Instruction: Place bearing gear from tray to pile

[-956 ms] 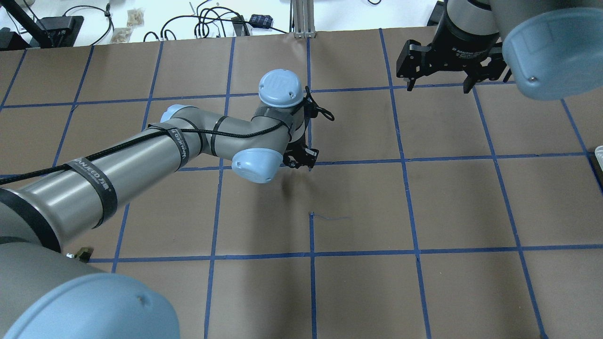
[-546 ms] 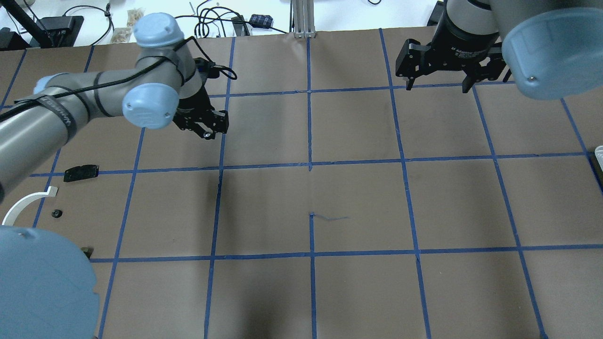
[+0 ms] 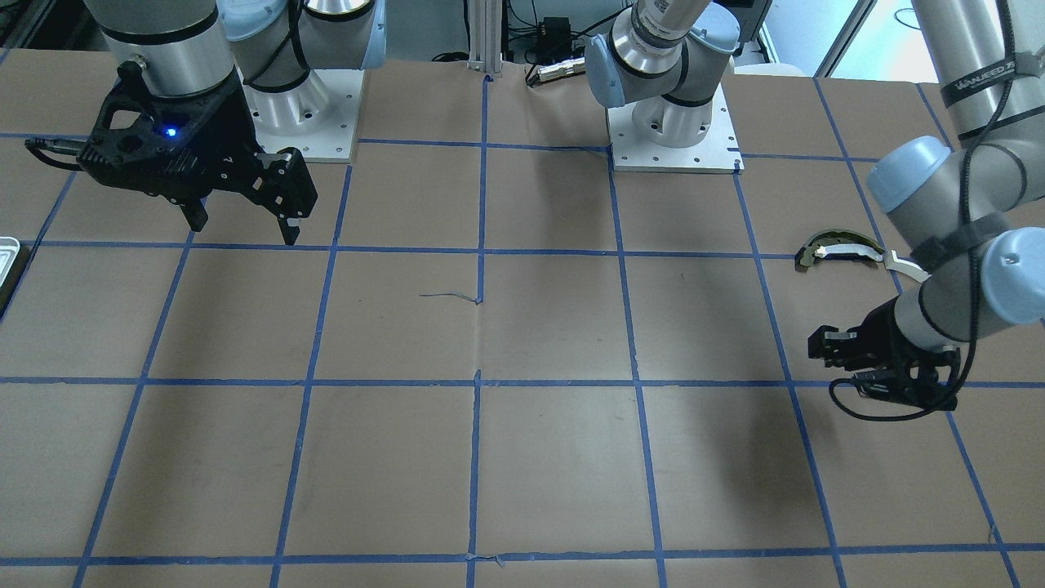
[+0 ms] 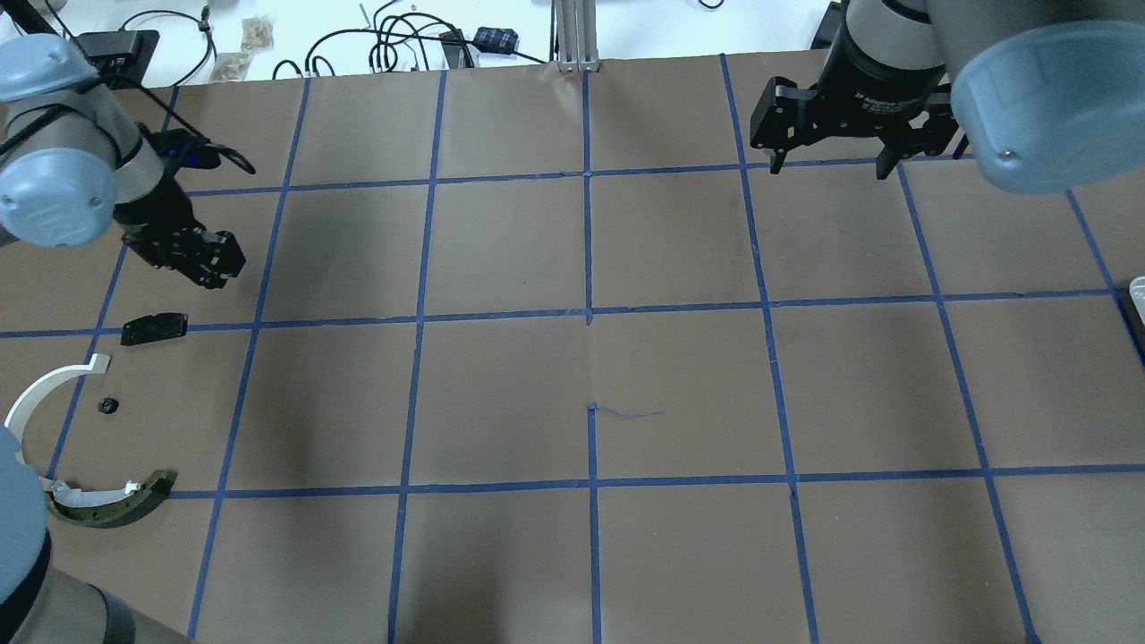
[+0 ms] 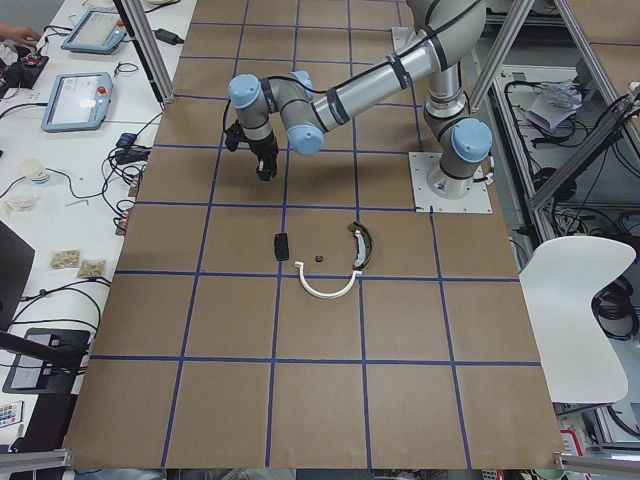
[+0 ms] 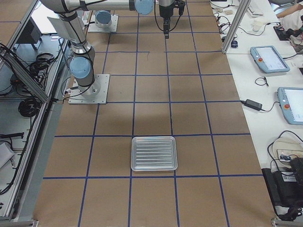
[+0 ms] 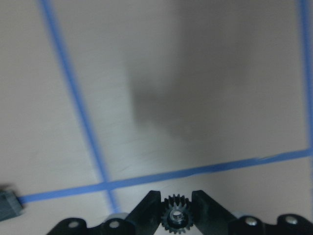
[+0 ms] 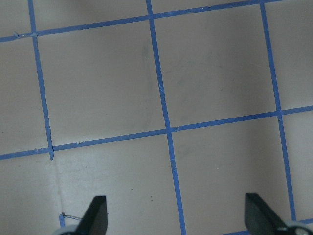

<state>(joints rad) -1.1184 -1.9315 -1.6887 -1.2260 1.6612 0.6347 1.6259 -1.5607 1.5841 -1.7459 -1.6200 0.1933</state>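
Observation:
My left gripper [image 4: 213, 266] is shut on a small black bearing gear [image 7: 176, 218] and holds it above the table, just beyond the pile. The pile lies at the table's left end: a flat black plate [image 4: 154, 328], a thin white arc strip [image 4: 34, 395], a dark olive curved piece [image 4: 114, 507] and a tiny black part [image 4: 108, 406]. The plate's corner shows in the left wrist view [image 7: 7, 205]. My right gripper [image 4: 827, 165] is open and empty at the far right. The ridged white tray [image 6: 154, 153] lies at the table's right end, empty in the exterior right view.
The table is brown paper with a blue tape grid. Cables and small boxes [image 4: 394, 40] lie beyond its far edge. The arm bases [image 3: 673, 122] stand on the robot's side. Only the tray's rim [image 4: 1137, 291] shows at the overhead view's right edge.
My left arm has swung from the table's middle to the far left with the gear in its gripper, uncovering the pile. The right arm has not moved.

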